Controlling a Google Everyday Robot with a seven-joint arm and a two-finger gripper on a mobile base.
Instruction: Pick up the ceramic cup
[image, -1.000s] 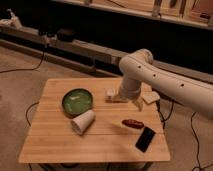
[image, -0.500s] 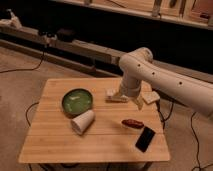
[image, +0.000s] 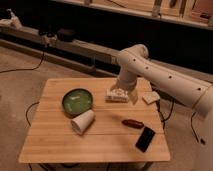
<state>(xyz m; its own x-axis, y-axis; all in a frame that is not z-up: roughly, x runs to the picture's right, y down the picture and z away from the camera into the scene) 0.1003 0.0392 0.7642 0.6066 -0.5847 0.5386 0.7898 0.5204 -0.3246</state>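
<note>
- Wooden bench (image: 60, 145) in mid view; everything sits on its top.
- Ceramic cup (image: 83, 122): plain white, lying on its side near bench centre, wide mouth facing the front-left corner, narrow base twd the back right.
- Cup is just in front of the green bowl (image: 77, 102). Their rims are v. close, can't tell if touching.
- Green bowl is upright on the left half of the bench.
- Robot arm (image: 150, 70), white, comes in from the right and bends down over the back of the bench.
- Pincer (image: 116, 95) is well above the bench's back-centre, right of the bowl and well apart from the cup. Apart or together: apart. It holds nothing that can be made out.
- Small white object (image: 151, 97) near the back-right edge, beside the arm.
- Reddish-brown oblong item (image: 132, 123) to the right of the cup, w/ a gap between.
- Black phone (image: 145, 139) lies flat near the front-right corner, just in front of the reddish item.
</note>
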